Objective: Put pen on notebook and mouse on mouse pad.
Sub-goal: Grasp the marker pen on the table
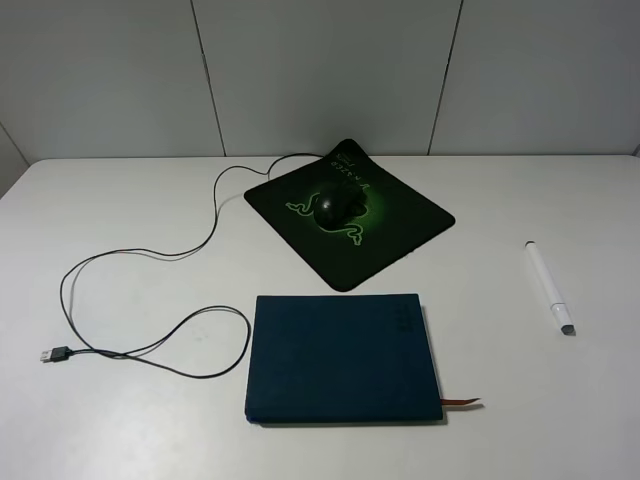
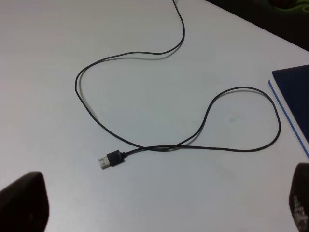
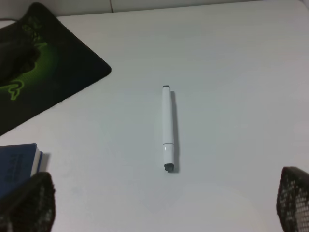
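Your left gripper [image 2: 159, 203] hangs wide open and empty above the black USB plug [image 2: 110, 159]. Your right gripper [image 3: 159, 200], equally spread, hovers over the slim white pen [image 3: 167, 128], which lies on the white table [image 1: 520, 400] well right of the dark blue hardcover notebook [image 1: 340, 355]. The glossy black mouse [image 1: 330, 205] appears to sit on the thin black green-logo mouse pad [image 1: 400, 225].
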Robot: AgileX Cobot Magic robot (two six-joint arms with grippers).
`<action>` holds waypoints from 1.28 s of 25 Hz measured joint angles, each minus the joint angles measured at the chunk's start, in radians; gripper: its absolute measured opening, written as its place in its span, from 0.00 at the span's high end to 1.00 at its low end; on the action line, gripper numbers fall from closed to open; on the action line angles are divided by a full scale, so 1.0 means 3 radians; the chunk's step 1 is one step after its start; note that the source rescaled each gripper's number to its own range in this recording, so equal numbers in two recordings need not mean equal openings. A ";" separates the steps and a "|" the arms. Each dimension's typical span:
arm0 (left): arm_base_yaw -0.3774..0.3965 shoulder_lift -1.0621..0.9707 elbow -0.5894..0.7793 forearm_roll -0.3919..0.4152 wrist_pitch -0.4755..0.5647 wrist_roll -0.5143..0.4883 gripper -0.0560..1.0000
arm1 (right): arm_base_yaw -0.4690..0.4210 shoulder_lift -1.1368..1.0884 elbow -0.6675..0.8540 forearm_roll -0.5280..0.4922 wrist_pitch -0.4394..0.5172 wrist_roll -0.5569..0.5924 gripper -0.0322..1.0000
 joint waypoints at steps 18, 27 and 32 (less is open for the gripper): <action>0.0000 0.0000 0.0000 0.0001 -0.0003 0.0000 0.00 | 0.0000 0.0000 0.0000 0.0000 0.0000 0.0000 0.00; 0.0000 0.0000 0.0000 0.0001 -0.0003 0.0000 0.00 | 0.0000 0.0000 0.0000 0.0015 0.0000 0.0000 0.00; 0.0000 0.0000 0.0000 0.0001 -0.0003 0.0000 0.00 | 0.0000 0.0185 -0.0082 0.0072 0.0034 0.0000 0.00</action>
